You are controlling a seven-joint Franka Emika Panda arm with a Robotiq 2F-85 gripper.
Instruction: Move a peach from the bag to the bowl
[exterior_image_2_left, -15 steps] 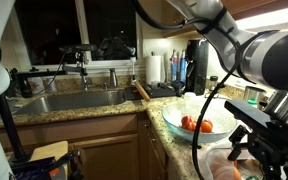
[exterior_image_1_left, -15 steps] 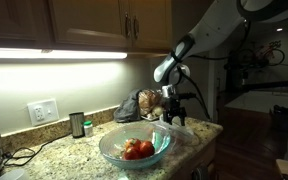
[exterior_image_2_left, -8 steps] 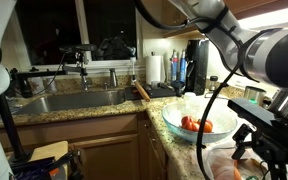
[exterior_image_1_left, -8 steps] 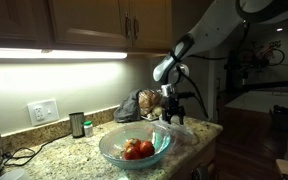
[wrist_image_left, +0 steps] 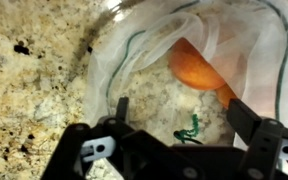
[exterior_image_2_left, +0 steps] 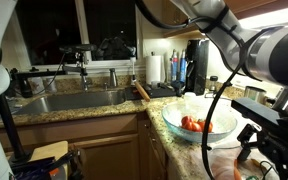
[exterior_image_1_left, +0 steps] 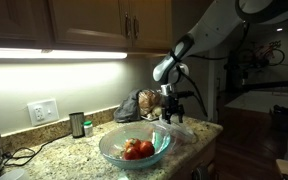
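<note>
Honestly, nothing much moved in that last second: your claw (wrist_image_left: 184,120) stayed spread wide, hanging over the peach (wrist_image_left: 199,65), which sat wrapped in whitish plastic (wrist_image_left: 114,60) on the surface (wrist_image_left: 34,70) near the bowl (exterior_image_1_left: 106,150), so the grab hadn't started.

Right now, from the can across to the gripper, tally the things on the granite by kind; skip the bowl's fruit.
Can: 1
Bottle: 1
Bowl: 1
Bag: 1
Plastic sheet: 1
Peach: 1
Total: 6
</note>
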